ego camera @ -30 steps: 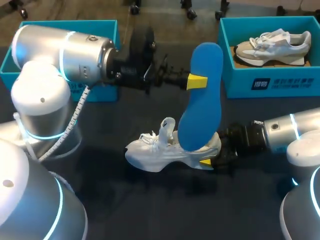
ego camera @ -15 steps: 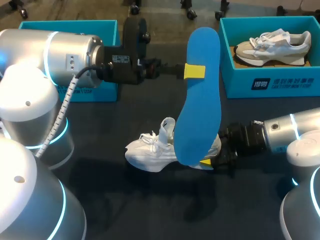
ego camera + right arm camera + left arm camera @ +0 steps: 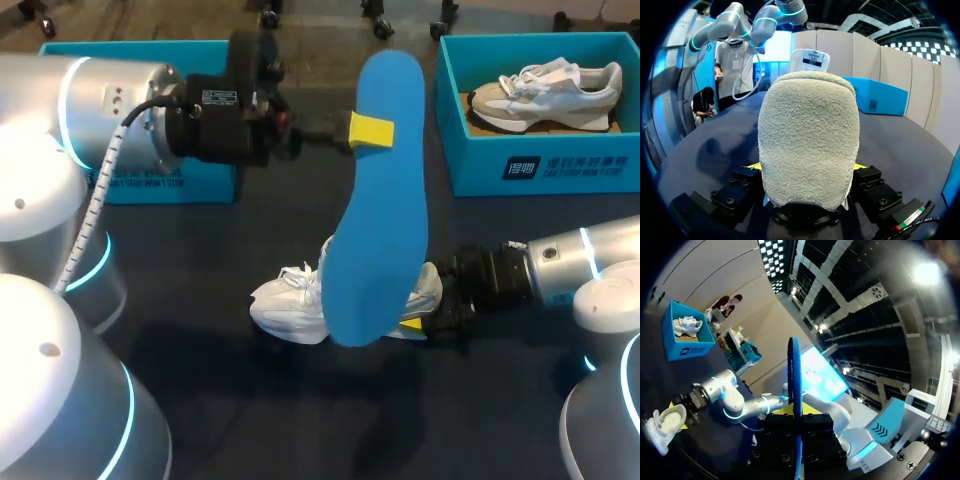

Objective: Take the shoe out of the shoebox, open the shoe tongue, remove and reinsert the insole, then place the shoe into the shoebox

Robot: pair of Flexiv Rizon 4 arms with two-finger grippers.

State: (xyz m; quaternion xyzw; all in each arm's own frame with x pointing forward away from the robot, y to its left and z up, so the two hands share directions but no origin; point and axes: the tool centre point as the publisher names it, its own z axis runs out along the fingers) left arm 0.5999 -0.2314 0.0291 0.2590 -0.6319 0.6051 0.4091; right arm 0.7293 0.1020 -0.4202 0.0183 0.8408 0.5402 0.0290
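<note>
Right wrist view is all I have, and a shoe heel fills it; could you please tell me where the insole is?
Observer: The blue insole is out of the white shoe, and the left claw grips it near its upper end.
Operator: Thank you. Which way does the shoe point?
Observer: It stands on its sole on the table, with the toe toward the left arm's side.
Operator: Is there another shoe about?
Observer: Yes, a grey and white shoe lies in the shoebox at the far right.
</note>
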